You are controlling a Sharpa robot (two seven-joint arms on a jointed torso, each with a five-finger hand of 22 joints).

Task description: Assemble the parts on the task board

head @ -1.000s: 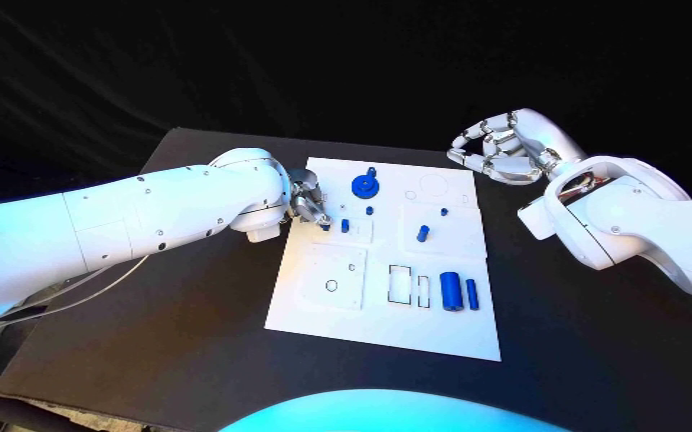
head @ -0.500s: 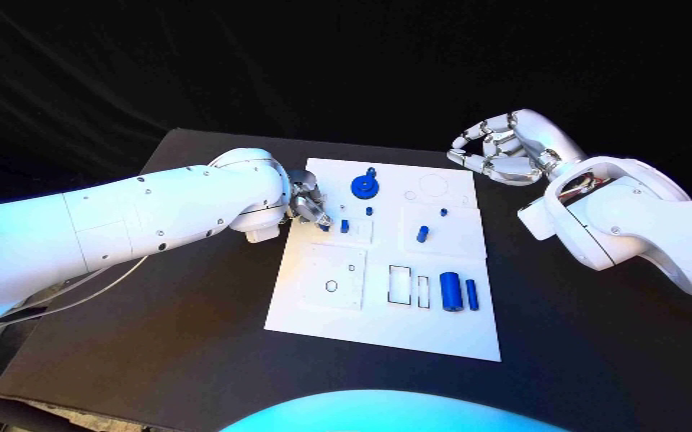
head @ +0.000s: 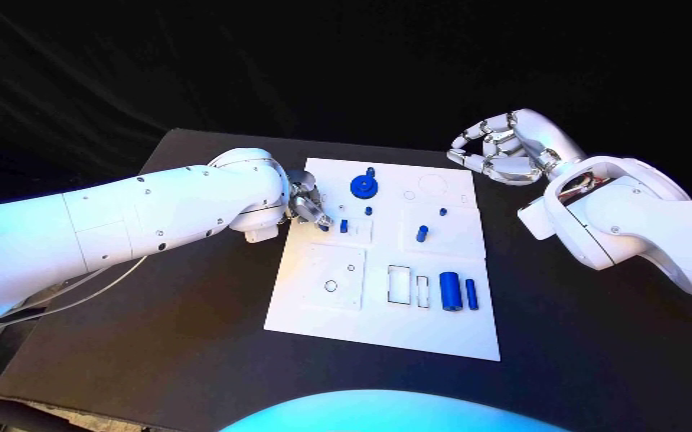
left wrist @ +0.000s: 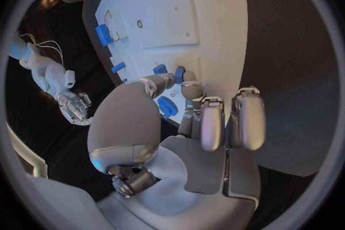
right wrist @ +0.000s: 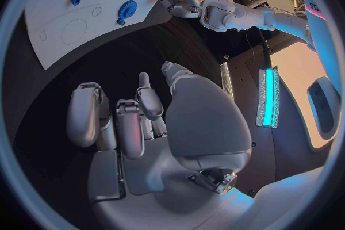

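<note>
The white task board (head: 325, 312) lies mid-table. On it are a blue round disc (head: 365, 187), small blue pegs (head: 343, 225) (head: 423, 233), and a blue cylinder (head: 451, 291) beside a thin blue bar (head: 472, 294). My left hand (head: 307, 204) hovers at the board's left edge. In the left wrist view its thumb and a finger (left wrist: 190, 91) are apart, tips on either side of one small peg, a second peg beside the thumb, with the disc (left wrist: 167, 106) below; I cannot tell if they touch. My right hand (head: 498, 150) hangs off the board's far right corner, fingers loosely bent, holding nothing.
Rectangular and round outlines and recesses (head: 401, 285) mark the board's near half. Black table (head: 173, 352) surrounds the board, with room on both sides. The right wrist view shows the board's far end (right wrist: 65, 34), the disc (right wrist: 128, 9) and my left hand (right wrist: 180, 0).
</note>
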